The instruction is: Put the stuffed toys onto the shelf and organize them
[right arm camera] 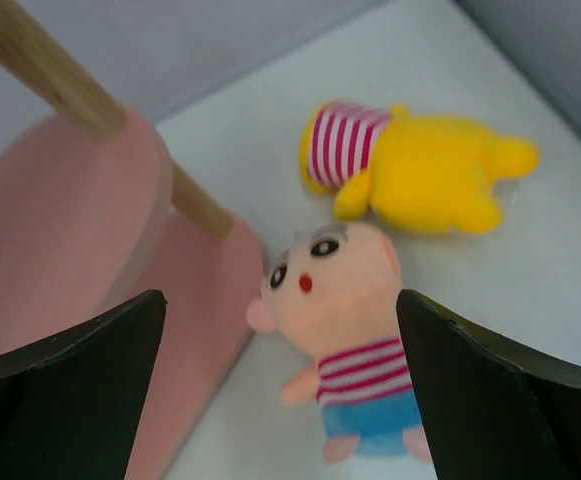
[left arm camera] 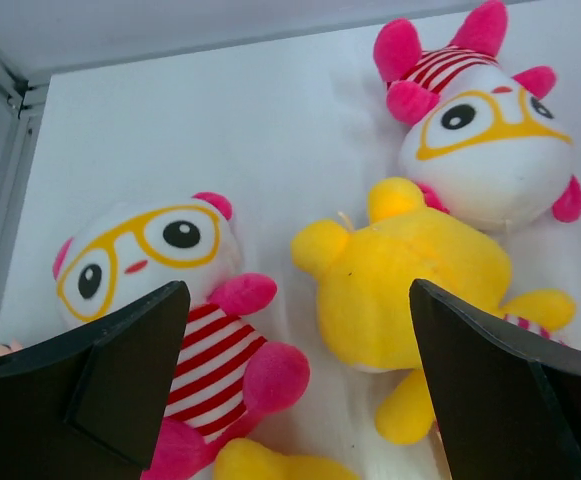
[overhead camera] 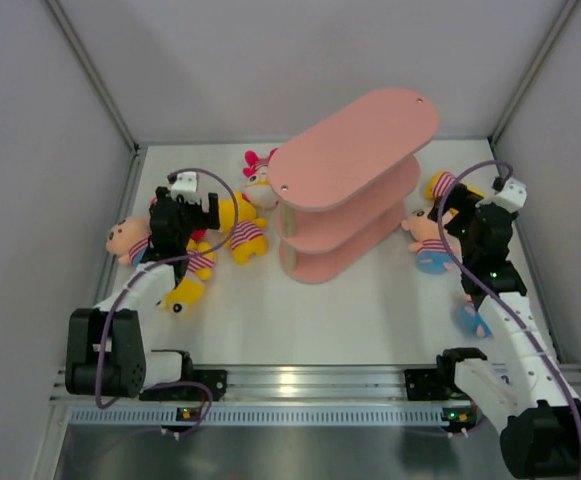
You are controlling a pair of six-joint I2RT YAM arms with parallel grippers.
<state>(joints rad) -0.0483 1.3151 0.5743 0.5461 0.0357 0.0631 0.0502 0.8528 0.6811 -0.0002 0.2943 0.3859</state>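
The right pincer (right arm camera: pixel 280 300), wide open, hangs well above the peach doll (right arm camera: pixel 345 330), which lies head by the shelf (right arm camera: pixel 60 220), feet pointing back at the pincer.

readable text: none in any view | labels, brands, numbers: none legible | shelf (overhead camera: pixel 355 150): plain pink boards, no marking seen | stuffed toys (left arm camera: pixel 410 270): stripes on shirts and stitched yellow glasses only, no lettering | arm housings (overhead camera: pixel 105 355): any print too small to tell
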